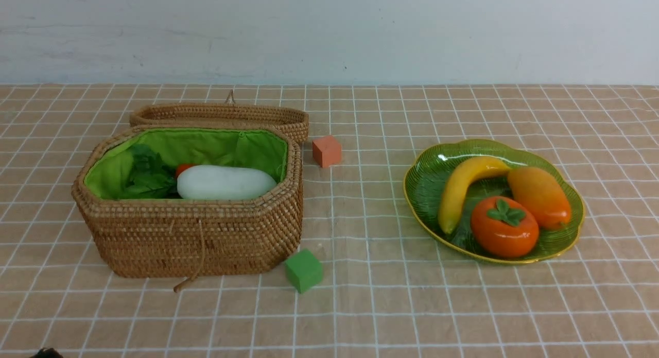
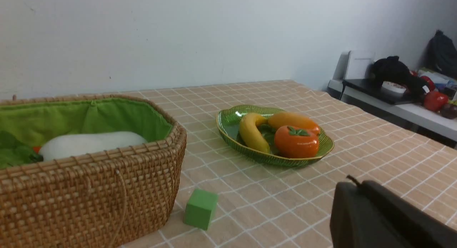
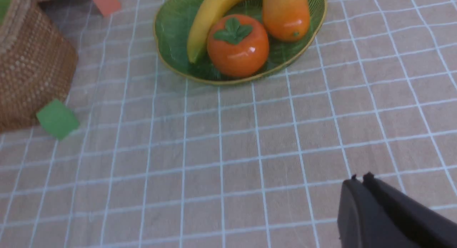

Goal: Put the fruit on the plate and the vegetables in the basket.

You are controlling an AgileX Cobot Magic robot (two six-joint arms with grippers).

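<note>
While both arms hang back near the robot's side of the table, the sorting looks finished. On the right of the checked tablecloth (image 1: 360,306) sits the green plate (image 1: 427,177), and 3 fruits lie on it: the banana (image 1: 466,185) curving along its left part, the mango (image 1: 539,195) at the back right, and the persimmon (image 1: 504,226) at the front, touching or almost touching both neighbours. On the left stands the wicker basket (image 1: 195,234) with its lid (image 1: 221,113) swung open and lying behind it. Inside, against the green lining (image 1: 206,144), the white radish (image 1: 226,183) lies lengthwise on top, with green leaves (image 1: 146,175) at its left end and a small bit of orange carrot (image 1: 184,168) peeking out behind it; whatever lies deeper is hidden from me. 2 foam cubes stay on the cloth: the orange cube (image 1: 326,151) just right of the lid, and the green cube (image 1: 304,270) near the basket's front right corner. The left gripper (image 2: 357,185) shows only as dark fingers pressed together at the edge of its own wrist view, holding nothing. The right gripper (image 3: 358,180) looks the same in its wrist view, its 2 fingers closed against each other over bare cloth, well apart from the plate, with nothing between them.
</note>
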